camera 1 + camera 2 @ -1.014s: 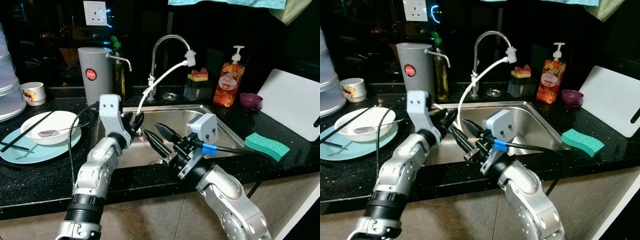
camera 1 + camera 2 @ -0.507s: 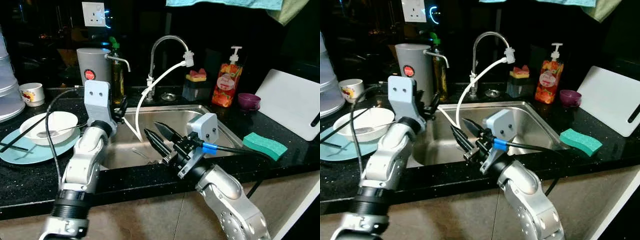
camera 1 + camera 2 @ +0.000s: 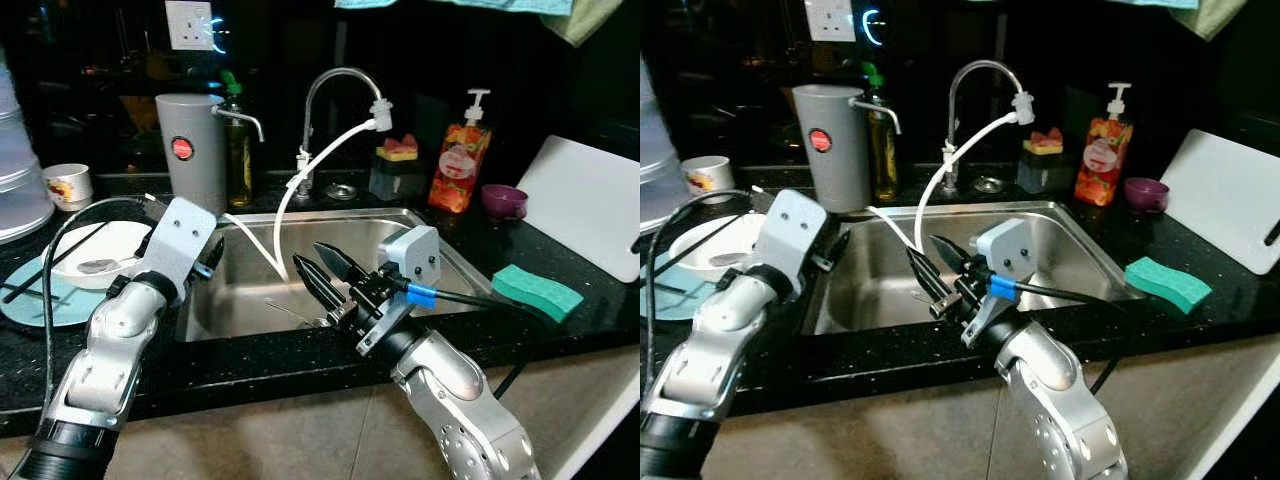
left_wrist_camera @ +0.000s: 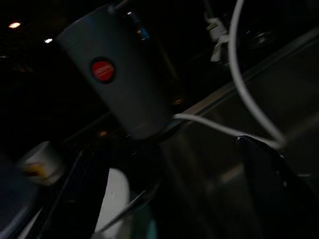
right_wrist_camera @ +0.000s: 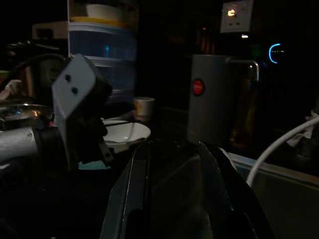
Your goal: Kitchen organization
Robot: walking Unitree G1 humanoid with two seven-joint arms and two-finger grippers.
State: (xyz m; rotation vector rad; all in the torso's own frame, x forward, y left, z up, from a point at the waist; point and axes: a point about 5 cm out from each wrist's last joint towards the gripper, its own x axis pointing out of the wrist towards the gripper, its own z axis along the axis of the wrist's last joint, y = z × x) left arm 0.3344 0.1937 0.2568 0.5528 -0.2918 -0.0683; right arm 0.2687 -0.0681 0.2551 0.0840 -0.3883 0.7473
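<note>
Both head views look forward and down from near the sink (image 3: 300, 290), while the left wrist view looks closely along the surface at the grey canister (image 4: 119, 79), which the right wrist view also shows.

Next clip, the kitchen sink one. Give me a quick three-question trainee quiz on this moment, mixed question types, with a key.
1. True or false: the green rectangular sponge lies on the black counter to the robot's right of the stainless steel sink.
2. Multiple choice: the right gripper is A) gripping the sponge, B) open and empty above the sink's front edge, C) holding the orange soap bottle.
3. Fill in: the white bowl with a spoon sits on a light blue ___.

Key: 1 true; 2 B; 3 plate.
</note>
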